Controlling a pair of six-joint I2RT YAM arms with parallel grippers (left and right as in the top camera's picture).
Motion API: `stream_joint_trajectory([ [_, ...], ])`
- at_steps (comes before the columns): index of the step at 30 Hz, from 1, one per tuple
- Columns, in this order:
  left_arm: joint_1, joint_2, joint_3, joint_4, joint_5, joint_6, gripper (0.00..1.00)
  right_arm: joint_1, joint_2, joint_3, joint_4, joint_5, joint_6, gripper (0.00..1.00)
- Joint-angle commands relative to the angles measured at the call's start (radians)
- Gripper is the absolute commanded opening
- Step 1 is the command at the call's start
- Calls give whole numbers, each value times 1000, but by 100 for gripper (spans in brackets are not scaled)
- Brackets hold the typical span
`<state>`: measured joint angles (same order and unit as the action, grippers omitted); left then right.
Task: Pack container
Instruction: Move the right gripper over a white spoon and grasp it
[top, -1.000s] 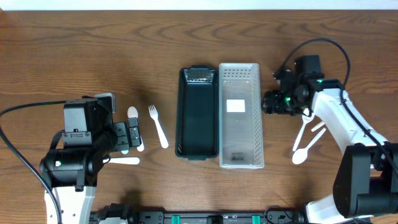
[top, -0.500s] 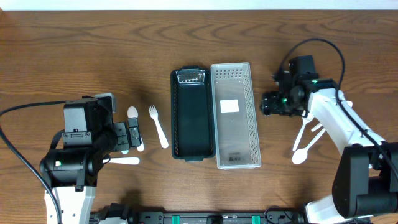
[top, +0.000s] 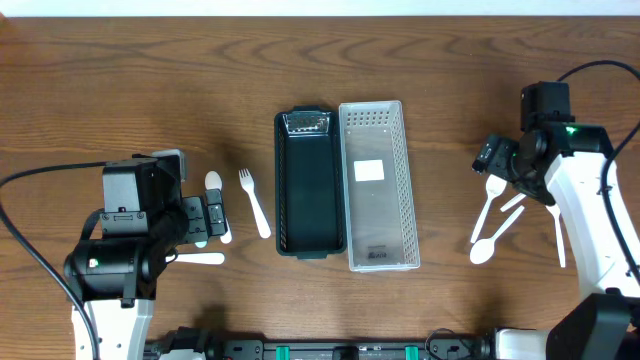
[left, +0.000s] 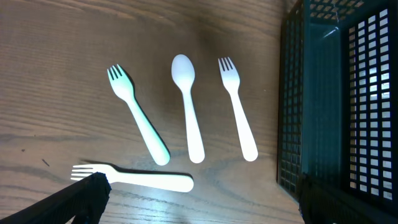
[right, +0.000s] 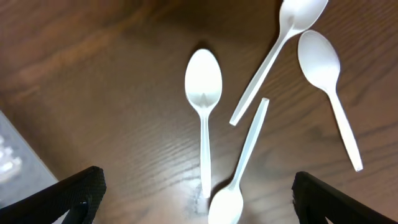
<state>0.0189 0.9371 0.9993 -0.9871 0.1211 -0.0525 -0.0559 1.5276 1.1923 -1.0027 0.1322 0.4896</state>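
1. The dark green basket (top: 308, 215) and the clear perforated tray (top: 378, 225) lay side by side, touching, at the centre of the counter (top: 110, 80). Both sat further left than a second earlier. Neither held any cutlery.
2. The right tool (top: 490, 158) had left the tray's right wall and withdrawn to the right. It hung above the white spoons (top: 489, 208), fully spread and gripping nothing.
3. The left tool (top: 208, 220) remained spread and empty over the left-hand cutlery. The white fork (top: 254, 202) lay nearest the basket.
4. Judgement: repositioning of the containers appeared complete, and packing had not begun. A spoon pick by the right tool was the likely next step.
5. Caution: the spoon handles lay flat and close together, so a clean pinch on one spoon could prove difficult.
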Motion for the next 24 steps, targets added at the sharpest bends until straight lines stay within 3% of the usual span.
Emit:
stream_joint_trajectory([
  [1, 4, 4, 18, -2, 2, -5, 98, -3, 48, -77, 44, 0, 48, 99],
  [24, 4, 4, 18, -7, 2, -5, 98, -3, 340, -154, 261, -167, -24, 99],
])
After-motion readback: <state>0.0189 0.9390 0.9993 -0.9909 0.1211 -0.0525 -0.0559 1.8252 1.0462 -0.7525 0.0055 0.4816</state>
